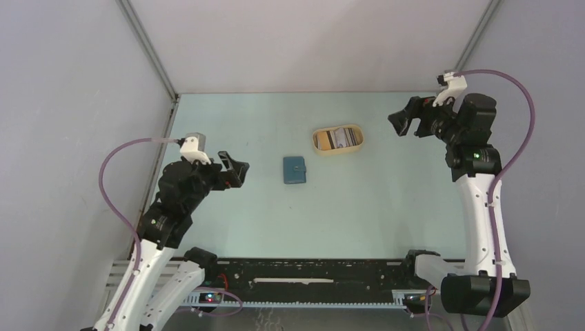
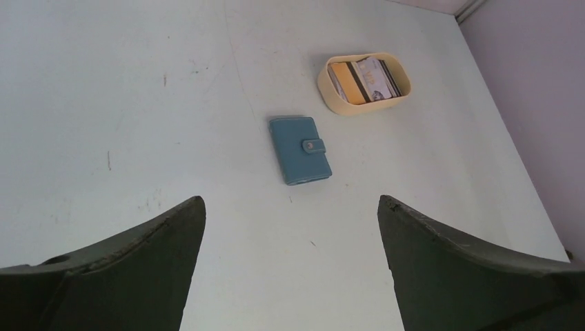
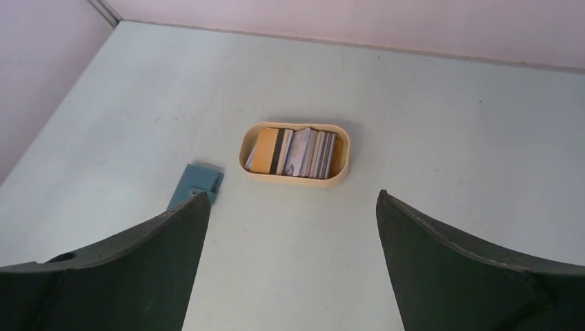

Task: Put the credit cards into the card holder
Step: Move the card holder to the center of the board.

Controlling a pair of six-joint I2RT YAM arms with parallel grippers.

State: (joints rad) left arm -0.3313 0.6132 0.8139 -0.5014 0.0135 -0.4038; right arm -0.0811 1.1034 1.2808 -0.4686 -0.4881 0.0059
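Basically nothing's done yet. Cards [image 1: 338, 139] all sit stacked in the tray [image 1: 337, 153] toward the desk's [image 1: 276, 227] far edge. Holder [image 1: 294, 169] lies snapped shut mid-desk, near the tray. My left end effector [image 1: 234, 169] and right end effector [image 1: 403, 124] are both spread, empty, off the desk.

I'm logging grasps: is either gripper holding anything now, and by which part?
Nothing is held: the left gripper and right gripper are both open and empty, clear of the card holder.
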